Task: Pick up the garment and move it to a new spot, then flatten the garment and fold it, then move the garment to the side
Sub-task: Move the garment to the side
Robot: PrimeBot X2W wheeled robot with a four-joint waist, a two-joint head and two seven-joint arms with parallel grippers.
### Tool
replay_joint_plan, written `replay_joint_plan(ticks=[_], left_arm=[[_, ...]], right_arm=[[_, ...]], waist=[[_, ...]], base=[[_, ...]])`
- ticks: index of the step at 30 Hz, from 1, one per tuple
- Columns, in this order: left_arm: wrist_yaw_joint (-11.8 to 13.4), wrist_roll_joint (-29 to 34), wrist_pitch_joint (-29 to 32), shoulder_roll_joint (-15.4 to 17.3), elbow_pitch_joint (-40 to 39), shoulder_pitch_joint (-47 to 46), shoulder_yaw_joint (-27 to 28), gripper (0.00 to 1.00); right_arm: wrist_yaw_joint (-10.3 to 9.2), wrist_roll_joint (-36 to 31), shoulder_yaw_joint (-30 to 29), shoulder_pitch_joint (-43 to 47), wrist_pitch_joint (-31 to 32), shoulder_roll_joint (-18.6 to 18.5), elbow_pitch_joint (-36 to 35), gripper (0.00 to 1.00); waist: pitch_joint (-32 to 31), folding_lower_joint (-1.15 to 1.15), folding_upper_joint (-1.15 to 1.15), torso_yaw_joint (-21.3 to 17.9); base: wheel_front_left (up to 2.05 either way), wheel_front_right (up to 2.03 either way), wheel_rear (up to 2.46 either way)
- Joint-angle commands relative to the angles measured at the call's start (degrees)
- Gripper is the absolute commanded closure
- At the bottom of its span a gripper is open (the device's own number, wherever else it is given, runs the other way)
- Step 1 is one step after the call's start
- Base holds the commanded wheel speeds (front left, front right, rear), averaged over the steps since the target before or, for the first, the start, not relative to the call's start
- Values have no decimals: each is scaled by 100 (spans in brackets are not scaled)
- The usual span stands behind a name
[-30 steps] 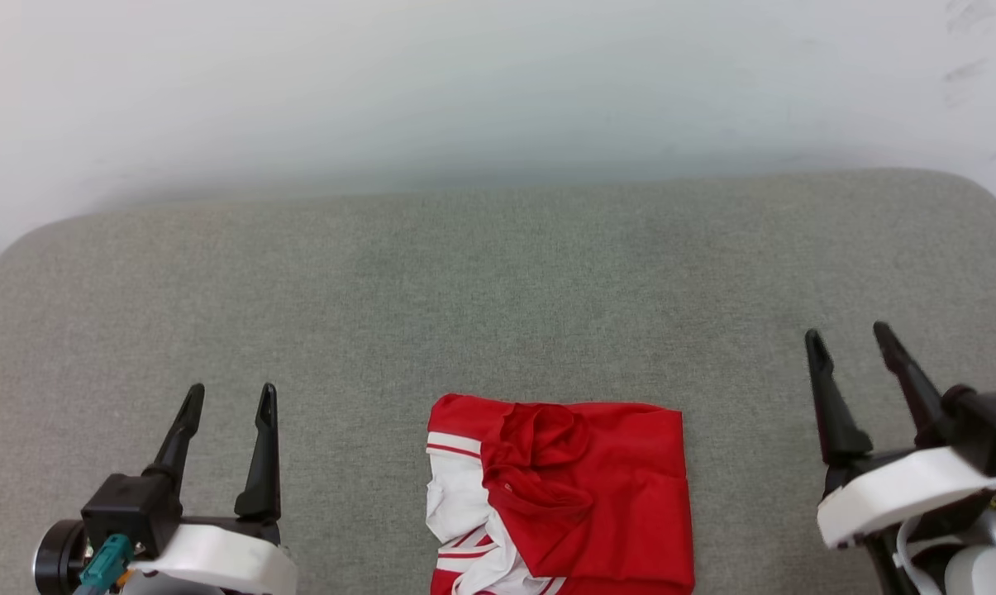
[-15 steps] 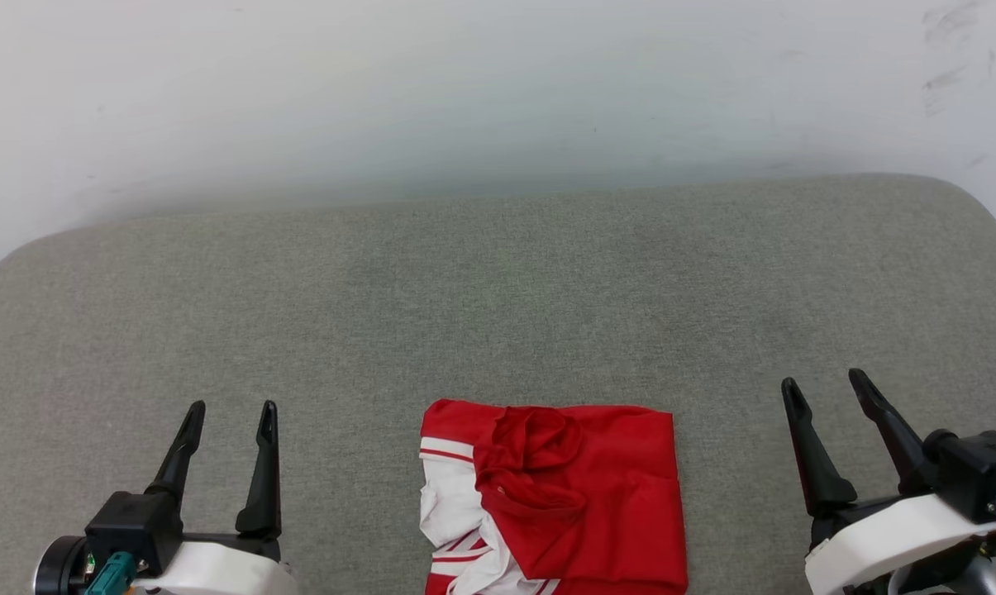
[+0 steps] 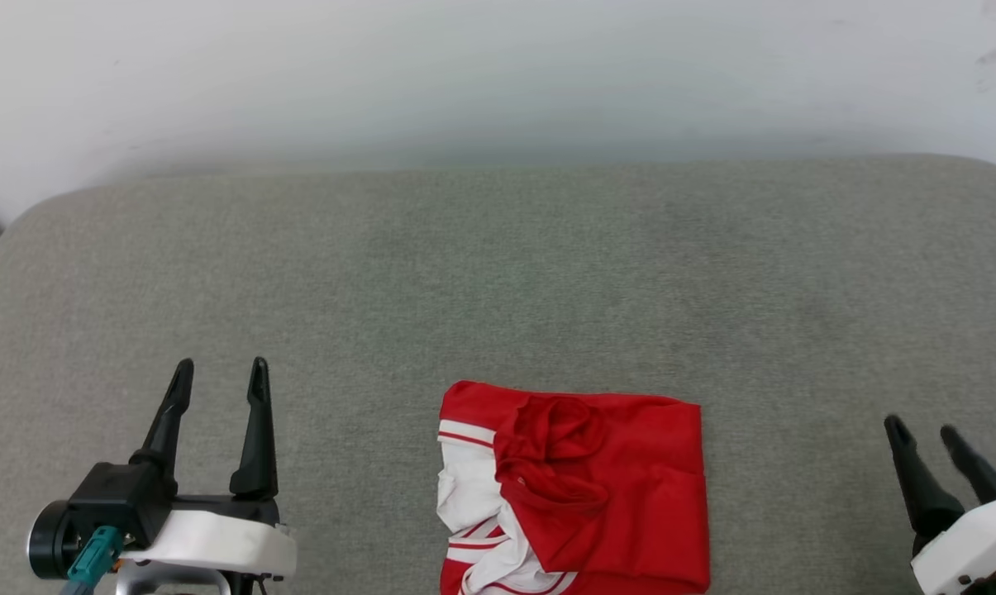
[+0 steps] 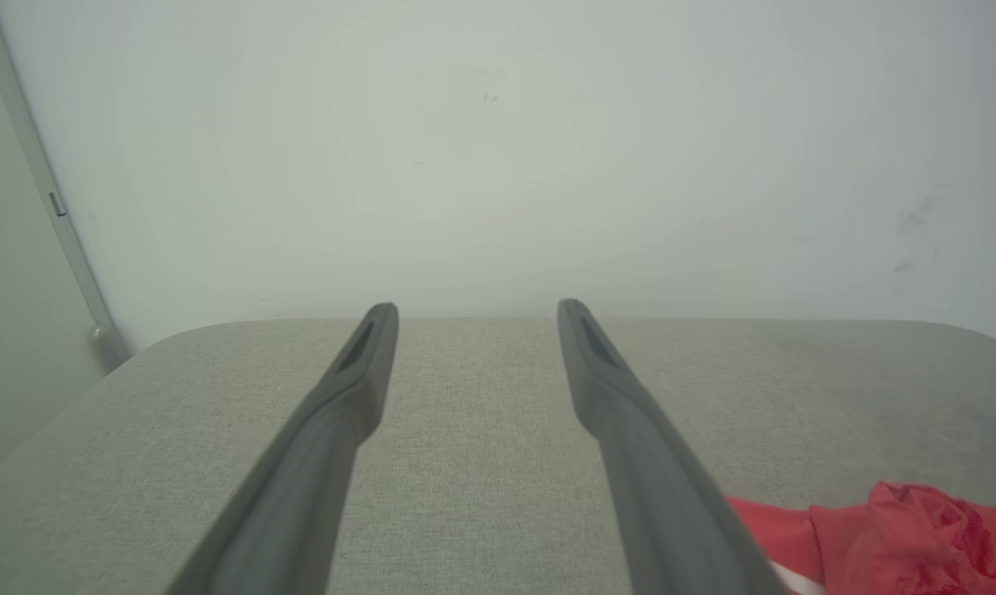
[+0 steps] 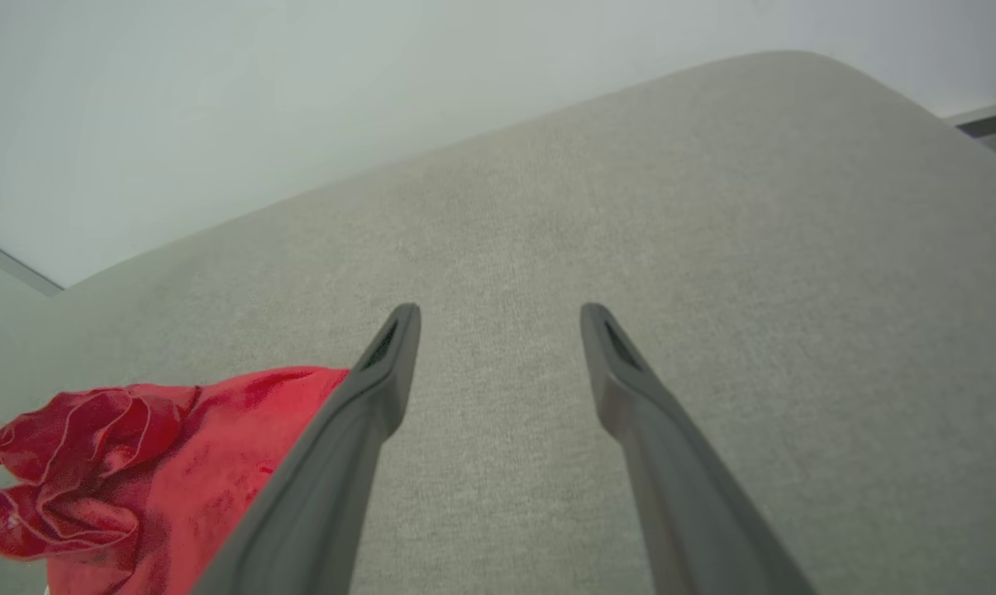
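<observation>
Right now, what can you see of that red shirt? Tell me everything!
The bright red, thin jersey shirt lies folded into a rough rectangle on the grey padded surface, close in front of the robot; the head view cuts off its near end. A bunched red fold sits on top, and white cloth with red stripes shows along its left side. Only the surface touches it: the left gripper and right gripper stand open, apart on either side.

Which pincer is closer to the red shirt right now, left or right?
Right, though only narrowly. The left pincer stands open left of the shirt; the right pincer, also open, sits right of it, slightly closer. Neither touches it.
</observation>
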Motion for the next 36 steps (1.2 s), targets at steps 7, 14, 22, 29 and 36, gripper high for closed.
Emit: replay_joint_plan(ticks=[7, 14, 22, 29, 36], left_arm=[[-249, 191, -12, -272, -61, -341, 191, 0], [-579, 285, -12, -547, 117, -642, 333, 0], [-795, 435, -12, -706, 266, -772, 501, 0], [-909, 551, -12, -824, 415, -687, 640, 0], [-978, 634, -12, -885, 366, -537, 768, 0]], right_arm=[[0, 1162, 307, -174, 1574, -334, 614, 0], [0, 2089, 1078, -623, 2180, -231, 1052, 0], [-7, 2444, 1564, -778, 2358, -160, 1654, 51], [-1, 2315, 1805, -1053, 1973, -543, 1299, 100], [-1, 1645, 2186, -1393, 2168, -1153, 623, 100]], waist=[[515, 0, 0, 403], [972, 0, 0, 636], [1105, 0, 0, 722], [902, 0, 0, 655], [647, 0, 0, 279]], base=[[0, 0, 0], [0, 0, 0], [0, 0, 0], [0, 0, 0], [0, 0, 0]])
